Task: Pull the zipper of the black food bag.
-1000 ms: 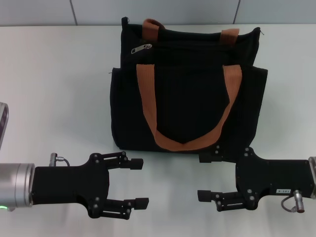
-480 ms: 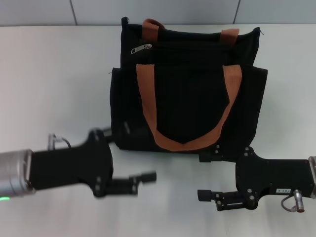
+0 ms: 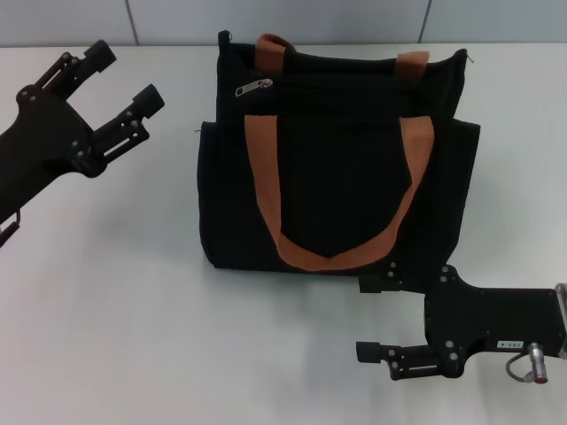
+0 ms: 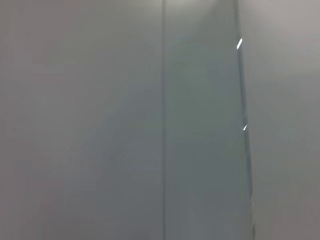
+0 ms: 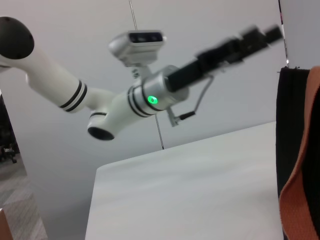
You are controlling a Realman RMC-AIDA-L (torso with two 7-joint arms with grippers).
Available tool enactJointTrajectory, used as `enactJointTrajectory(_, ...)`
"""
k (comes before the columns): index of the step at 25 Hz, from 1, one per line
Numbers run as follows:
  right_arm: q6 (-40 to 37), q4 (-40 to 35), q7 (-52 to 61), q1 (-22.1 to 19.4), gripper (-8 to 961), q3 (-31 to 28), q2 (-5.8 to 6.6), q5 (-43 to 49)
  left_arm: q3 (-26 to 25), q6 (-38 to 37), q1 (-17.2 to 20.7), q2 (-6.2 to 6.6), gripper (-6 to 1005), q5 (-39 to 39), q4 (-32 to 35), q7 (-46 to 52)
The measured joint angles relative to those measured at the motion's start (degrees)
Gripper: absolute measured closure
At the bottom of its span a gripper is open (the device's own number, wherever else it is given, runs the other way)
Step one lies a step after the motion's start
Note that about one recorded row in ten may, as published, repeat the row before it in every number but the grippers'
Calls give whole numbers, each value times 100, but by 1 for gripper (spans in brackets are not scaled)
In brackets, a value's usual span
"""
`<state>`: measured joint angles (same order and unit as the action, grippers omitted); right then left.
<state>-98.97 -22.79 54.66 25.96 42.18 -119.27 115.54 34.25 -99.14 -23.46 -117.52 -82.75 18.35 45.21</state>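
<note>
The large boxy black fabric food bag with brown-orange webbing straps stands upright mid-table, soft and matte, nothing gripped yet. My left gripper hangs spread wide and empty, off to the bag's left near its upper corner. My right gripper rests parked, fingers apart, just below the bag's lower edge. The small silver teardrop zipper gleams untouched at the upper-left; reaching, pinching and pulling all remain.
</note>
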Motion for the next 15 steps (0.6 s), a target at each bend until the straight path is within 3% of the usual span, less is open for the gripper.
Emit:
enactJointTrajectory(2,1,-2,0,-1,135,0,0,-2,3,89,-15,16,207,-21,8,17)
enactJointTrajectory(3,1,-7,0,-2,135,0,6,-3,58,724,-220,170,209,-371,27,305)
enactJointTrajectory(4,1,-7,0,-2,135,0,6,-3,62,889,-307,207,210,-532,28,425)
enactJointTrajectory(6,0,-21,0,-3,136,0,8,-5,69,1125,-460,211,212,-888,32,577)
enactJointTrajectory(9,0,-23,0,-4,136,0,9,-6,81,1362,-629,118,215,-1329,110,591)
enactJointTrajectory(11,-1,-29,0,-4,136,0,9,-6,98,1683,-815,-32,217,-1690,296,577)
enactJointTrajectory(15,-3,-34,0,-2,136,1,9,-6,104,2048,-1046,-74,222,-1907,342,569)
